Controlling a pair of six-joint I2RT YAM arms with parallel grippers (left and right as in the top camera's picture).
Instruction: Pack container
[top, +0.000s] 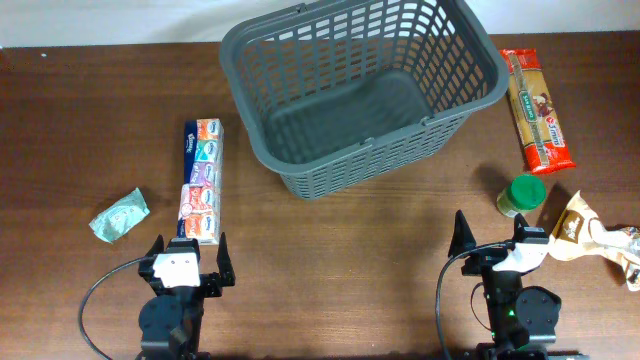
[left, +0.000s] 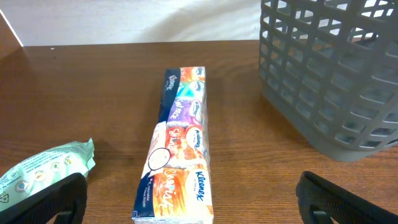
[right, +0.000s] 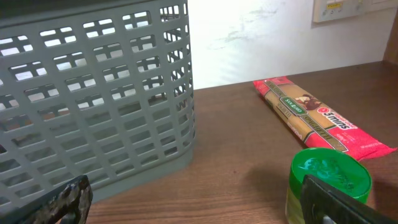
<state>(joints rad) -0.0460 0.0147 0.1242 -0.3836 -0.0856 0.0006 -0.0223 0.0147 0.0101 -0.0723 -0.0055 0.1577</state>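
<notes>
The basket sits upright on its bottom at the far middle of the table, mouth facing up. Its long axis runs left to right but skewed, so the right end lies farther from me than the left. The near long wall angles toward the right arm's side, and a near corner points back toward the gap between the two arms.

The tissues, a long strip of small packs, lie to the left of the basket and apart from it. Their length runs away from me, and the near end is just ahead of the left claw. The pasta lies flat to the right of the basket, also lengthwise away from me, leaning a little to the left at the far end.

Both claws rest near my edge of the table. The left one is spread wide with nothing between its fingers; in its wrist view the tissues lie ahead of it. The right claw is just as wide and holds nothing.

A crumpled bag lies at the right edge, beside the right claw. A pale green pouch lies left of the tissues. A green-lidded jar stands between the pasta and the bag.
</notes>
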